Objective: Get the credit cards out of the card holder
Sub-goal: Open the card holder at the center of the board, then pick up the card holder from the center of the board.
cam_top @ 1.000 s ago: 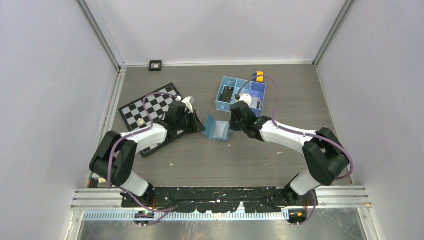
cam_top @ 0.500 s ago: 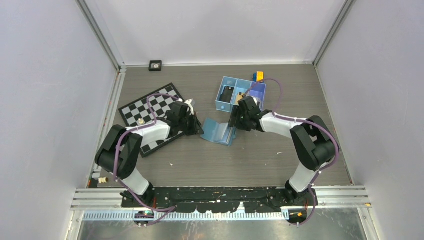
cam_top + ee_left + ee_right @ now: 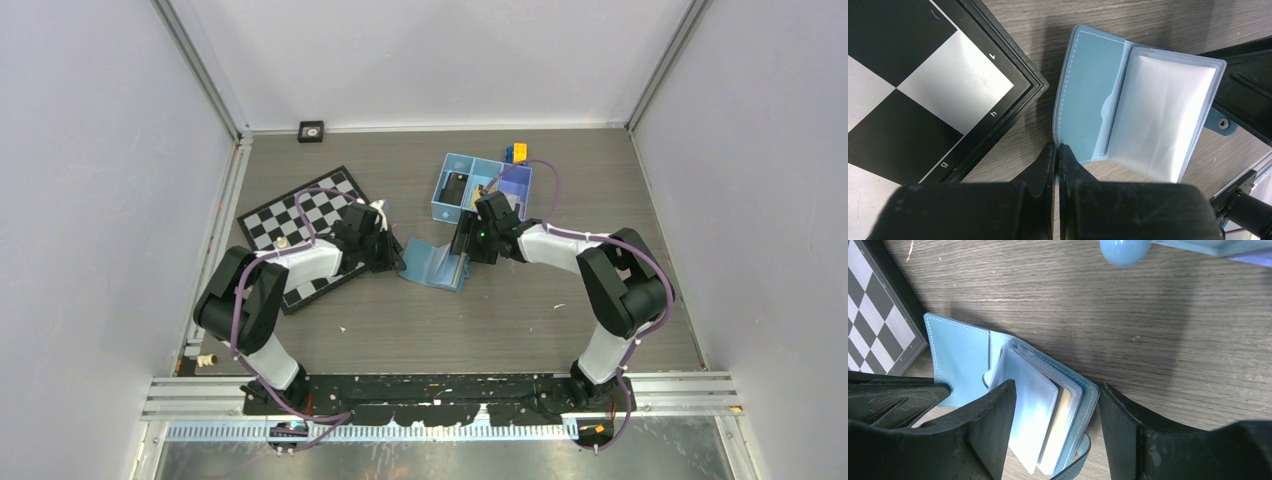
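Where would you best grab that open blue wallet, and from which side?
Take the card holder by its plain flap's stitched free edge, coming from the chessboard side: that flap is thin and spread clear of the sleeves. Its sleeve stack stands raised, so the open right gripper straddling it could probably pinch it from above.

The wood-grain table [image 3: 420, 320] carries a light-blue card holder [image 3: 435, 262], lying open between the left gripper [image 3: 388, 262] and the right gripper [image 3: 466, 248]. The holder's thicker panel sits between the right gripper's parted fingers. A chessboard [image 3: 290, 215] lies just left of the left gripper's closed tips. A blue compartment tray [image 3: 436, 212] stands just beyond the right gripper, with a yellow-and-blue block [image 3: 516, 152] at its far corner. A small black square [image 3: 311, 131] sits well beyond the left gripper.
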Robot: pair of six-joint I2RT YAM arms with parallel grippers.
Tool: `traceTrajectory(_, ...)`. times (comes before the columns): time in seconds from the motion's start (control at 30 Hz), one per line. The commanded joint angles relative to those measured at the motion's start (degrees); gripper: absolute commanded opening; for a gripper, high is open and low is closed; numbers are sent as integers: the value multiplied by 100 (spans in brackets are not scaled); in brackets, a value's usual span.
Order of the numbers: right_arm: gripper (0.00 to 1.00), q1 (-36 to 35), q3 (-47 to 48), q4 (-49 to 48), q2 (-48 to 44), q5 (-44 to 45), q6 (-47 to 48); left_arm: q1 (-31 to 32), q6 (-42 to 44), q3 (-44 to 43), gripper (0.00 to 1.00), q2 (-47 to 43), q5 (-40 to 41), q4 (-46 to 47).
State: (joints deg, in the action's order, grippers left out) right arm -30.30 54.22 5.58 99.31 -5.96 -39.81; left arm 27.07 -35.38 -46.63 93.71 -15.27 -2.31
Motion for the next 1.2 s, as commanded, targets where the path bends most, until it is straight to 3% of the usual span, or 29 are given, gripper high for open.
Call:
traceTrajectory(0.0,68,-32,-36,-226,-191,-100,-154,-128,-69,-47,0,37,-27,103)
traceTrajectory(0.17,70,-4,-191,-488,-270,-230,-303,-551,-456,261,0,104,-526,642)
traceTrajectory(0.33,70,6,-199,-529,-236,-291,-333,-638,-535,307,0,93,-455,635)
traceTrajectory(0.57,57,7,-132,-530,-116,-455,-277,-668,-521,316,0,84,-517,648)
traceTrajectory(0.9,70,-106,-71,-907,131,-1078,-194,-514,-655,179,1,465,-1213,978)
traceTrajectory(1.03,70,-153,-52,-945,140,-1141,-153,-413,-646,110,7,565,-1422,1026)
traceTrajectory(1.17,72,-274,12,-816,114,-1029,6,-340,-652,213,20,425,-1619,1364)
